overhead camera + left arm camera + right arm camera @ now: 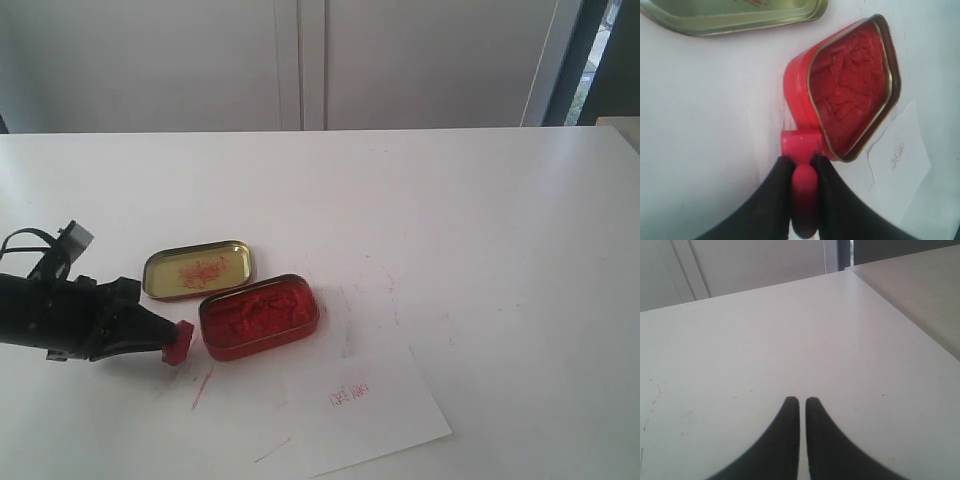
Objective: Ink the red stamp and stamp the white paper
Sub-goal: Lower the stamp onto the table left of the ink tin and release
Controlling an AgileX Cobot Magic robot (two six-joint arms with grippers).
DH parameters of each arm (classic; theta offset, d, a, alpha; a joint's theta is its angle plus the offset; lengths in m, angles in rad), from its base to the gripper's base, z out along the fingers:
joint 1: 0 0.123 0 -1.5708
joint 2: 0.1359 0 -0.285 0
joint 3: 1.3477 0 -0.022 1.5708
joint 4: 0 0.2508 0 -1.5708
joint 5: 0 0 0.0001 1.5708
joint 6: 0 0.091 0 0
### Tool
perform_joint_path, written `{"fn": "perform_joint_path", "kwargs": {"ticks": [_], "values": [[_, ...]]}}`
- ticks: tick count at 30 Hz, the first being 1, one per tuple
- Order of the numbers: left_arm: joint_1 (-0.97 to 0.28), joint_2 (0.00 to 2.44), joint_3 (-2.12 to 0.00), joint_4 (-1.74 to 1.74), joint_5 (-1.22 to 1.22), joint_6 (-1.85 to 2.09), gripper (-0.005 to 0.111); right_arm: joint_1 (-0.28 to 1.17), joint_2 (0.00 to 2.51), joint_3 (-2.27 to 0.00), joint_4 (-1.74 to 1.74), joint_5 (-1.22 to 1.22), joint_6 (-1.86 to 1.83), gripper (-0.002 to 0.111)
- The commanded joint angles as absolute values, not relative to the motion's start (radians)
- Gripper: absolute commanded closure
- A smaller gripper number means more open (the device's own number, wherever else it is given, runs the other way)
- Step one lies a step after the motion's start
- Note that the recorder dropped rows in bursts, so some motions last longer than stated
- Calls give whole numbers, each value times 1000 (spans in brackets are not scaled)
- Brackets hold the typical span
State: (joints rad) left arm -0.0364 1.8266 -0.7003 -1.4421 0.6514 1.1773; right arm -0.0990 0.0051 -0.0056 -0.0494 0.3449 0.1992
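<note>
Two grippers, one holding the red stamp beside the ink tin.
Exterior: the left gripper [165,340] is clamping the red stamp [178,343] just off the ink tin's [258,316] left edge, with the white paper [370,410] lying right of the tin and open table [480,220] stretching beyond. Left wrist: the stamp's block is sitting just beside the tin's wall. Right wrist: the right gripper [802,400] is hovering nearly closed, gripping nothing.

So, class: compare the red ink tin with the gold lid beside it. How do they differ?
The ink tin is red and filled with red paste; the gold lid holds only red smears. The tin is deeper, the lid shallower. Both are rounded rectangles lying open side up.
</note>
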Motion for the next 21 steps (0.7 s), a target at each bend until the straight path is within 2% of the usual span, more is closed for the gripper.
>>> {"fn": "perform_joint_path", "kwargs": {"ticks": [1,5,7,21], "values": [[-31,1826,-694,-1462,647,1187,107,-97,0,0,-53,342,200,103],[-31,1826,-694,-1467,641,1184,106,-97,0,0,-53,342,200,103],[-31,1826,-694,-1471,637,1182,101,-97,0,0,-53,342,200,103],[-31,1824,-694,-1479,610,1213,48,-97,0,0,-53,342,200,103]]}}
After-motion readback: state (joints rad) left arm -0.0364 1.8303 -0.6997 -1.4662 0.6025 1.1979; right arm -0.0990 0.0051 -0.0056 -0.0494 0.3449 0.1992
